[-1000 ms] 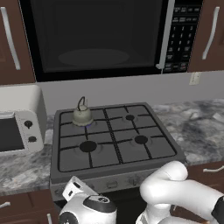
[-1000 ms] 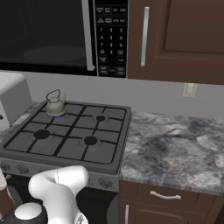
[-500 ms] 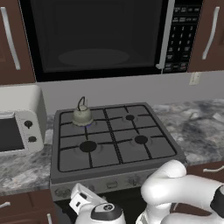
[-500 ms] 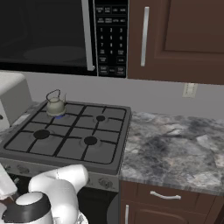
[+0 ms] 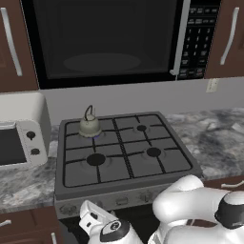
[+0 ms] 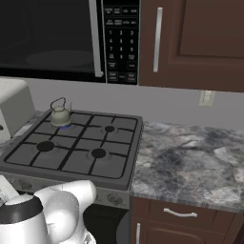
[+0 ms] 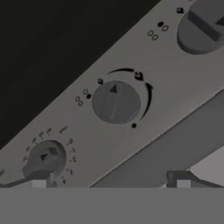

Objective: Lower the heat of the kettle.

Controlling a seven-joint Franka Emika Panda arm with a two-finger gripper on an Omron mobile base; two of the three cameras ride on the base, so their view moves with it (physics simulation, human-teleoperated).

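Hovering low before the stove's front panel (image 7: 131, 131), the pincer (image 7: 111, 186) is standing released, its two dark fingertips (image 7: 39, 181) spread apart with nothing between them. Just ahead of it, a round grey knob (image 7: 116, 103) is facing the hand camera, with a smaller knob (image 7: 46, 158) beside one fingertip and a third knob (image 7: 203, 26) lying toward the panel's other end. Beyond the panel, the stove (image 5: 126, 164) is sitting between stretches of marbled countertop (image 6: 190, 162). The kettle (image 5: 89, 125) is standing upright on the stove's far left burner, a faint blue flame (image 5: 96, 136) showing at its base. Farthest back, a microwave (image 5: 109, 43) is hanging above.
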